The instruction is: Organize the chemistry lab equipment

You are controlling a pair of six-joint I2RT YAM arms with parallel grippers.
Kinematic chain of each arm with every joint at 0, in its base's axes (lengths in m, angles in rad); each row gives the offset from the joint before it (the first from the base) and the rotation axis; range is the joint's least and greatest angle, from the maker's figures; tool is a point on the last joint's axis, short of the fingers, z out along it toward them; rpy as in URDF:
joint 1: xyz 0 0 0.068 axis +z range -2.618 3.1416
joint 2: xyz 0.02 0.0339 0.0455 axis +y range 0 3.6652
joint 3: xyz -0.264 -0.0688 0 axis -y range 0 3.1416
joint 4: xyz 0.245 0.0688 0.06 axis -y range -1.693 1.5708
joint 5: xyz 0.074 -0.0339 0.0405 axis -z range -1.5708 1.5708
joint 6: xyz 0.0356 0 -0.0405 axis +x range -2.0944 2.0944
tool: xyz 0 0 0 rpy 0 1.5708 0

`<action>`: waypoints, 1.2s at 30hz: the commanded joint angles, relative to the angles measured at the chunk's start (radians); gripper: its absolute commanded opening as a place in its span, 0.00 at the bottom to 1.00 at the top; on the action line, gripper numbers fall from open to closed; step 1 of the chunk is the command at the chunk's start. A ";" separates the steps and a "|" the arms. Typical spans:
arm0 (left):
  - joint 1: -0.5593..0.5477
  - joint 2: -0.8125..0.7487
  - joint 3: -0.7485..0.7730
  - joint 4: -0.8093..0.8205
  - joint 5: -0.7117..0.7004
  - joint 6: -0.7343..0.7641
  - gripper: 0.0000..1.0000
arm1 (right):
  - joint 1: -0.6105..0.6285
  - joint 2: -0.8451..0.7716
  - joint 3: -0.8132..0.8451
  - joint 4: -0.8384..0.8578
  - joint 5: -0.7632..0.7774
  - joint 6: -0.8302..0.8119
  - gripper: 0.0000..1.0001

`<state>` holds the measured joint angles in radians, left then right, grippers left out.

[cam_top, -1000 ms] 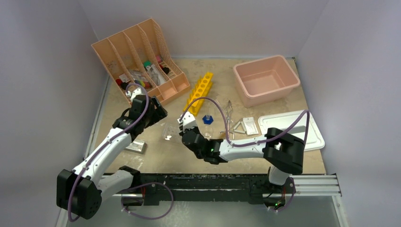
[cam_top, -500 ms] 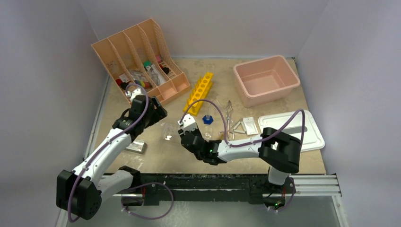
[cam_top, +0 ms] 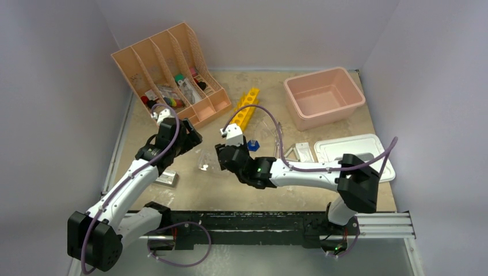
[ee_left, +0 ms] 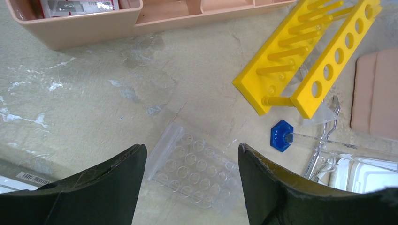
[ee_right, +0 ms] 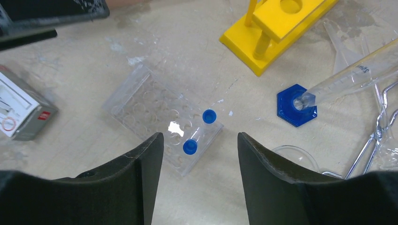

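Note:
A clear well plate lies flat on the table between both grippers; it also shows in the left wrist view and the right wrist view. Two small blue-capped tubes stand in its right end. My left gripper is open and empty above the plate, and shows in the top view. My right gripper is open and empty over the tubes, and shows in the top view. A blue-based clear cylinder lies beside metal tongs.
A yellow tube rack stands behind the plate. The peach organizer is at back left, the pink tub at back right, its white lid at right. A silver box, a wire triangle and a white packet lie nearby.
My right arm has risen a little, its elbow swinging right and its gripper opening over the well plate. The left arm has barely moved.

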<state>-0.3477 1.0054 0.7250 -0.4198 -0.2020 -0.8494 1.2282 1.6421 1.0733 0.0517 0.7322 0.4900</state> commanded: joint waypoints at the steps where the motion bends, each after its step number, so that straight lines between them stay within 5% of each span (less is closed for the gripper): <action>1: 0.006 -0.015 0.030 0.004 -0.019 0.031 0.70 | -0.030 -0.081 0.052 -0.106 -0.087 0.054 0.61; 17: 0.006 -0.034 0.035 -0.005 0.095 0.113 0.69 | -0.278 -0.156 0.166 -0.396 -0.363 0.161 0.55; 26: 0.006 -0.007 0.124 0.066 0.125 0.202 0.70 | -0.426 -0.235 0.242 -0.477 -0.358 0.098 0.61; 36: 0.006 0.096 0.265 0.156 0.003 0.281 0.86 | -0.572 -0.206 0.303 -0.504 -0.461 -0.052 0.71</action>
<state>-0.3473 1.0695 0.9264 -0.3683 -0.1474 -0.6228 0.6819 1.4258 1.3125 -0.4381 0.3405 0.5392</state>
